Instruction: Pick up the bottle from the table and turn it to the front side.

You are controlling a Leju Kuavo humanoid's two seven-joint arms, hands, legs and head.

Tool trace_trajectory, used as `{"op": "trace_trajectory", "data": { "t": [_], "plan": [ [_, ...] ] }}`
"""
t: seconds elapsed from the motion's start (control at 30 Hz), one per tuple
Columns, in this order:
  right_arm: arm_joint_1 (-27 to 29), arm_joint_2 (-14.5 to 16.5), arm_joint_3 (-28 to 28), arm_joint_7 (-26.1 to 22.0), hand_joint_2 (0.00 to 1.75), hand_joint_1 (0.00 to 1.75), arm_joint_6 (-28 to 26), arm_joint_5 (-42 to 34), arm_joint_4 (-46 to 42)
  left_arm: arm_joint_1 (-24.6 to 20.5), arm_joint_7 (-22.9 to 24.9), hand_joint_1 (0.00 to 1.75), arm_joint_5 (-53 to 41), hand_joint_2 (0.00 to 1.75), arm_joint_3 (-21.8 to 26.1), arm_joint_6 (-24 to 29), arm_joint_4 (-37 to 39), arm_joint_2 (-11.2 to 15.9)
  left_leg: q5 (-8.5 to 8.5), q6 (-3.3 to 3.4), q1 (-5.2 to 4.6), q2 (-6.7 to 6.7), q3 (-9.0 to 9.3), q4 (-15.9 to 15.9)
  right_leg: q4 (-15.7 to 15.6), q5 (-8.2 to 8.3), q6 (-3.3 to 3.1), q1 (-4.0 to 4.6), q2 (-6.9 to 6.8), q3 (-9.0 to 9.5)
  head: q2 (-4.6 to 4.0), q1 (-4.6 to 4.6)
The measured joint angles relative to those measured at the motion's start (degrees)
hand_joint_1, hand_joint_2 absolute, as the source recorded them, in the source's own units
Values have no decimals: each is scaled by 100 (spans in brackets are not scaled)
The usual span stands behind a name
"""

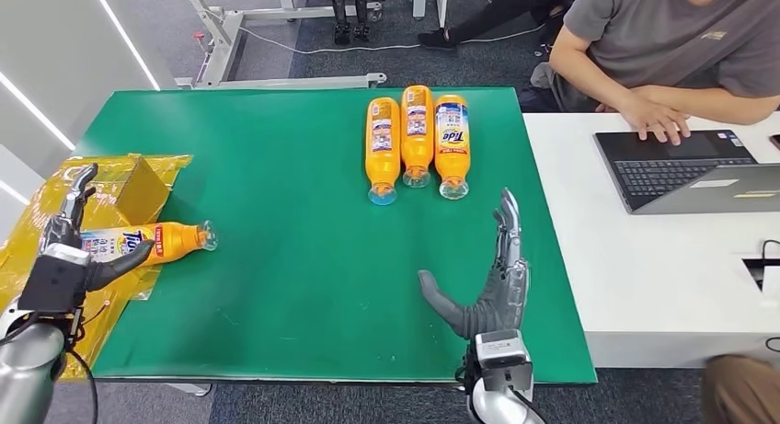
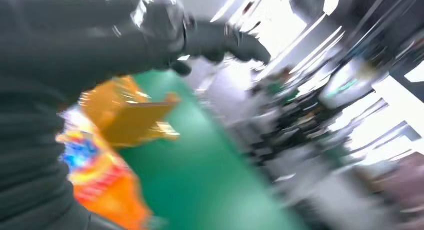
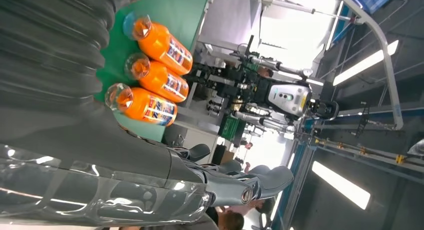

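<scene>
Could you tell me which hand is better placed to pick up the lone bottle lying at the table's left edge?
Left. The left hand is already above that bottle; the right hand hovers open, well apart.

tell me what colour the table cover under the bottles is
Green table cover, clearest in the head view.

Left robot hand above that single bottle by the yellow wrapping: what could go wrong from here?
1. The left robot hand is raised above the label end of the lying bottle, thumb in front; a loose hold could let it slip or roll when lifted.
2. The crinkled yellow wrapping lies well below the raised fingers but might snag or lift too.
3. The left wrist view is badly blurred, so the hand's position cannot be checked there.
</scene>
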Motion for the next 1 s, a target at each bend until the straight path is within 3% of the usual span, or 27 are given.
{"op": "trace_trajectory", "data": {
  "t": [0.1,0.27,0.4,0.53,0.77,1.0],
  "plan": [
    [-120,-26,130,1,175,0,71,-78,85,59,-4,0,539,175,48,-22,-420,-489,3,4,-2,-6,1,2,-2,3,3,-2,-6,3,0,0],
    [-402,-24,365,1,175,0,41,-88,356,-68,-5,0,1012,175,-280,227,-634,-1479,10,12,-4,-16,3,4,-1,11,11,-10,-18,13,0,0],
    [-522,-23,473,2,175,0,-5,-98,524,-30,-5,0,903,175,-605,835,-894,-2215,9,13,-6,-15,2,6,-2,13,13,-11,-17,15,0,0],
    [-591,-25,531,2,175,0,-80,-142,601,209,-5,0,948,175,-884,1181,-1279,-2772,4,15,-7,-15,1,5,-3,10,14,-12,-17,12,0,1],
    [-576,-25,565,152,175,0,-136,25,623,730,-5,0,1203,175,-945,802,-1756,-3394,2,16,-5,-14,1,2,-3,7,12,-10,-16,11,0,0],
    [-554,-25,568,268,175,0,-15,212,622,1095,-5,0,1125,175,-844,883,-2272,-3557,3,16,-5,-13,1,2,-2,8,12,-10,-16,12,0,-1]
  ]
}}
